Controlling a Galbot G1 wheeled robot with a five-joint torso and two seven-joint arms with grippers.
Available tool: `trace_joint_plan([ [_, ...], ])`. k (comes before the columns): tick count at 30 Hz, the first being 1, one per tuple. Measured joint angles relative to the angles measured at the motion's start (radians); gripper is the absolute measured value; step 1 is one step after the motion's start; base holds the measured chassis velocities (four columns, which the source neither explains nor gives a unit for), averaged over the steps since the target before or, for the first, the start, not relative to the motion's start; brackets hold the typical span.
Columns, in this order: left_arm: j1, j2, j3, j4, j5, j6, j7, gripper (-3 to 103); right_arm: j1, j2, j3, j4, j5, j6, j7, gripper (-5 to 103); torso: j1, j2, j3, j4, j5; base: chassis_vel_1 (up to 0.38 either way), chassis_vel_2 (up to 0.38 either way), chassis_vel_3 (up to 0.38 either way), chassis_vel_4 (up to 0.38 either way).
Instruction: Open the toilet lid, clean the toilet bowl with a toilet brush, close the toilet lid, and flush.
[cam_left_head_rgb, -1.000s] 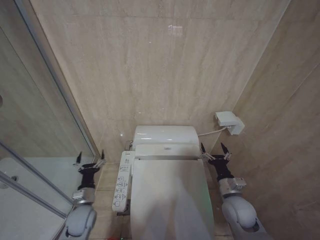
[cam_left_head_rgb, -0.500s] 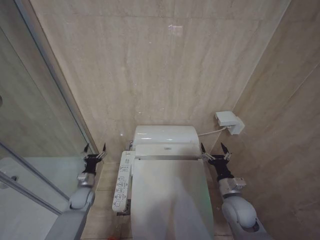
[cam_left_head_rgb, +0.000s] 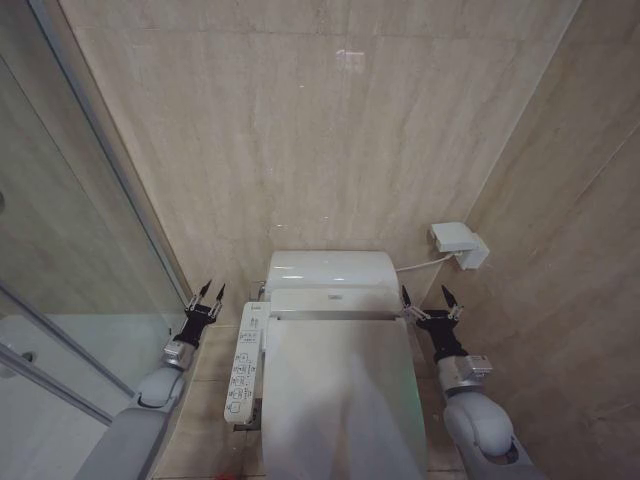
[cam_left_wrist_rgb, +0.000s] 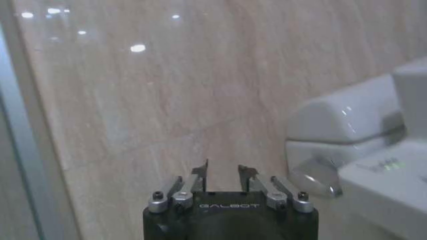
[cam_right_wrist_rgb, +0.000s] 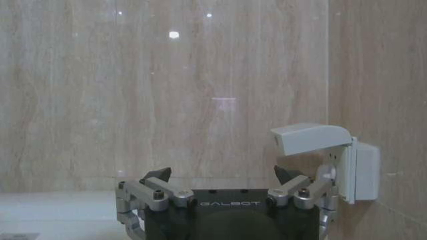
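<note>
White toilet lid (cam_left_head_rgb: 340, 400) down — left hand (cam_left_head_rgb: 210, 294) nearer the button panel (cam_left_head_rgb: 243, 365) than 1 second ago, fingers spread.

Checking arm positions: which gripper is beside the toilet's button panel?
The left gripper, open beside the button panel; the right gripper is across the toilet lid.

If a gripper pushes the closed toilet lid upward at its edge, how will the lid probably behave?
The toilet lid looks glossy, so a gripper may slip on it. It seems one broad stiff shell, likely swinging up as one piece rather than bending. The open left gripper and right gripper flank the toilet without touching the lid.
</note>
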Motion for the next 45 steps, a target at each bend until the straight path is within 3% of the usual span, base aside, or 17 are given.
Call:
trace_joint_plan([
  [2, -0.012, 0.008, 0.015, 0.018, 0.01, -0.011, 0.013, 44, 0.0, 0.0, 0.0, 0.0, 0.0, 0.0, 0.0, 100, 0.0, 0.0, 0.0, -0.0001, 0.0, 0.0, 0.0, 0.0, 0.0],
  [3, -0.017, 0.01, 0.022, 0.023, 0.015, -0.016, 0.017, 18, 0.0, 0.0, 0.0, 0.0, 0.0, 0.0, 0.0, 100, 0.0, 0.0, 0.0, -0.0002, 0.0, 0.0, 0.0, 0.0, 0.0],
  [10, -0.034, 0.013, 0.066, 0.014, 0.039, -0.025, 0.027, 18, 0.0, 0.0, 0.0, 0.0, 0.0, 0.0, 0.0, 100, 0.0, 0.0, 0.0, -0.0004, 0.0, 0.0, 0.0, 0.0, 0.0],
  [11, -0.036, 0.013, 0.069, 0.01, 0.04, -0.026, 0.034, 0, 0.0, 0.0, 0.0, 0.0, 0.0, 0.0, 0.0, 100, 0.0, 0.0, 0.0, -0.0004, 0.0, 0.0, 0.0, 0.0, 0.0],
  [34, -0.094, 0.015, 0.173, 0.085, 0.06, -0.066, 0.084, 0, 0.0, 0.0, 0.0, 0.0, 0.0, 0.0, 0.0, 100, 0.0, 0.0, 0.0, -0.0003, 0.0002, 0.0, 0.0, 0.0, 0.0],
  [45, -0.096, -0.014, 0.174, 0.108, 0.065, -0.073, 0.091, 0, 0.0, 0.0, 0.0, 0.0, 0.0, 0.0, 0.0, 100, 0.0, 0.0, 0.0, 0.0005, 0.0008, 0.0, 0.0, 0.0, 0.0],
])
